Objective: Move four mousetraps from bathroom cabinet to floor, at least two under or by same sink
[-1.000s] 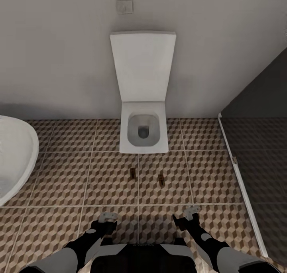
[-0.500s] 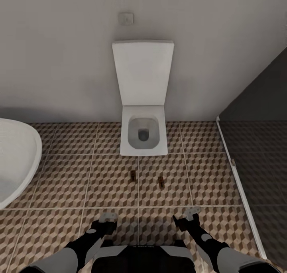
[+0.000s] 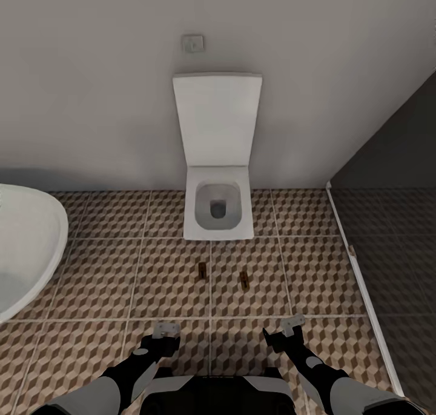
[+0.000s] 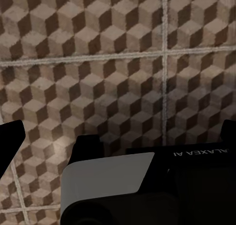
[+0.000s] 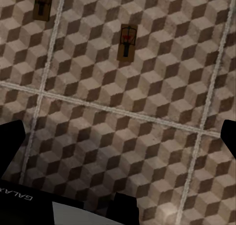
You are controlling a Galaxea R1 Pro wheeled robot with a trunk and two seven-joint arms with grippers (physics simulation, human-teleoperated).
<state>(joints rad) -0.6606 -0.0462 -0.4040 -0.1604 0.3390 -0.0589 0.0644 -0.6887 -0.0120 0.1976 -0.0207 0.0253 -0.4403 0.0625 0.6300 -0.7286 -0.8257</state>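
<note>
The view has drawn back from the toilet; two mousetraps lie on the bathroom floor before it. Left gripper and right gripper spread wide, empty. A sink appears at the left, but placement likely remains unfinished.

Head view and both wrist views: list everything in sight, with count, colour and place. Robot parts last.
mousetraps: two, tan with dark bars, one on the grout line before the toilet, the other to its right
toilet: one, white, lid up, against the wall
flush button: one, grey, on the wall above the toilet
sink: one, white, far left
bathroom floor: brown and beige cube tiles
shower floor: dark, right
left gripper: grey, low, open
right gripper: grey, low, open
</note>
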